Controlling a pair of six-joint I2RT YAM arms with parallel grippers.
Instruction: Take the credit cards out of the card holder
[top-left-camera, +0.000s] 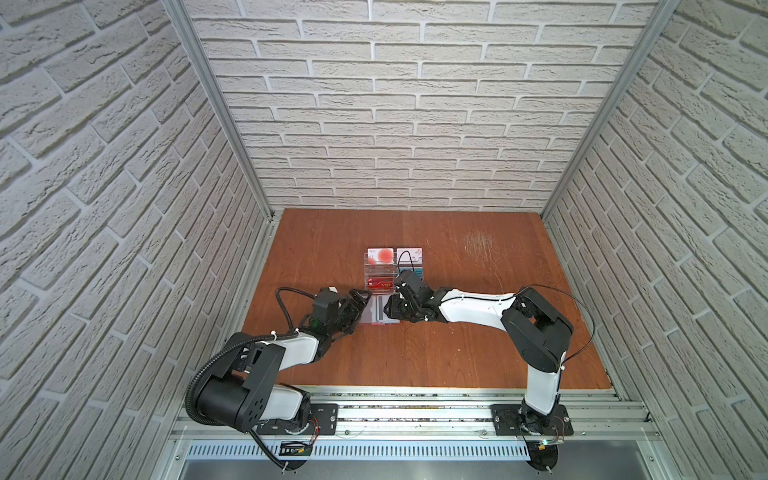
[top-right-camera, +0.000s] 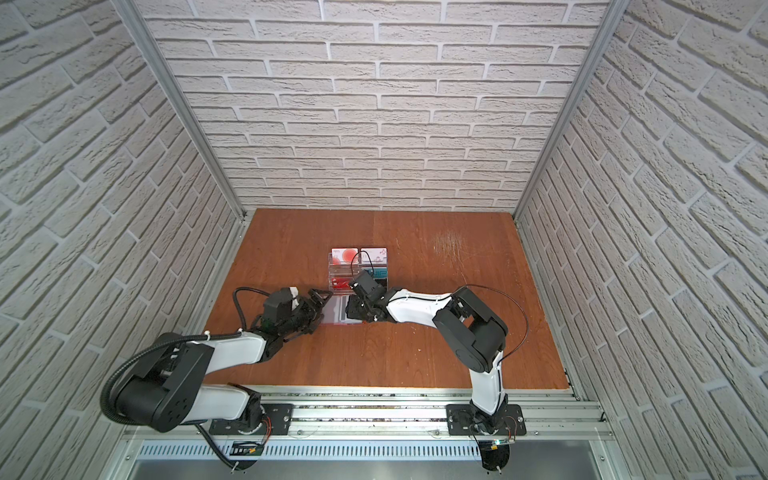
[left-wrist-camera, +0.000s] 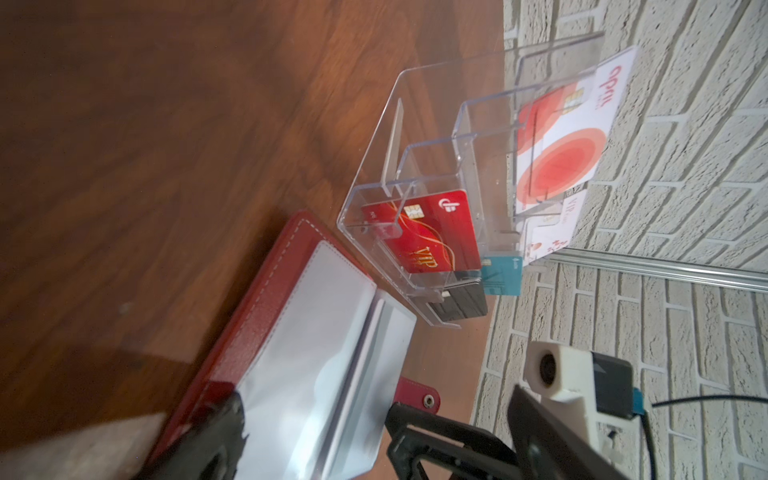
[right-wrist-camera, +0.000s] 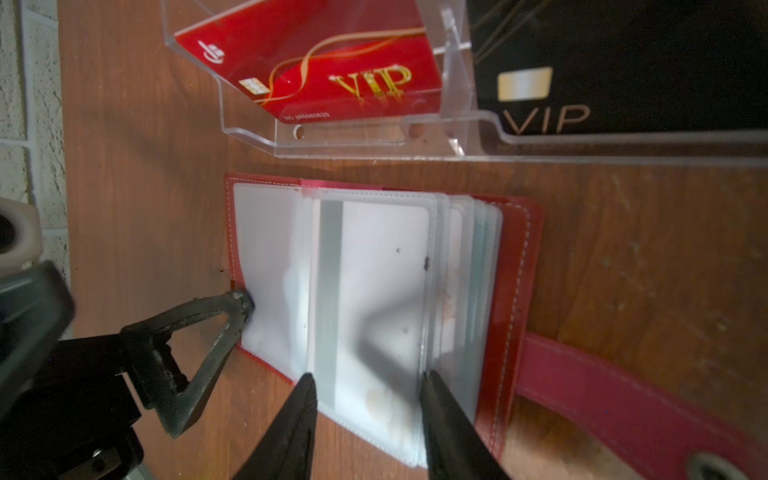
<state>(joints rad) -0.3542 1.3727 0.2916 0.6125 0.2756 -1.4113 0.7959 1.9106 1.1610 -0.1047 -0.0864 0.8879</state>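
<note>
The red card holder (top-left-camera: 379, 312) (top-right-camera: 341, 311) (left-wrist-camera: 266, 299) (right-wrist-camera: 515, 266) lies open and flat on the table, just in front of the rack. Its clear sleeves are fanned out. The top sleeve holds a white credit card (right-wrist-camera: 382, 266) with a grey stripe, and more card edges show in the sleeves behind it. My right gripper (top-left-camera: 392, 309) (right-wrist-camera: 368, 377) is open, with one tip at each side of that sleeve's near end. My left gripper (top-left-camera: 360, 302) (left-wrist-camera: 318, 422) is wide open. One of its fingertips (right-wrist-camera: 243, 301) touches the leftmost sleeve.
A clear acrylic tiered rack (top-left-camera: 394, 272) (left-wrist-camera: 419, 137) stands behind the holder. It holds a red VIP card (right-wrist-camera: 332, 75), a black VIP card (right-wrist-camera: 615, 66), a teal card (left-wrist-camera: 500, 276) and white cards (top-left-camera: 380, 255). The holder's snap tab (right-wrist-camera: 602, 399) trails to the right. Brick walls enclose the table (top-left-camera: 478, 345).
</note>
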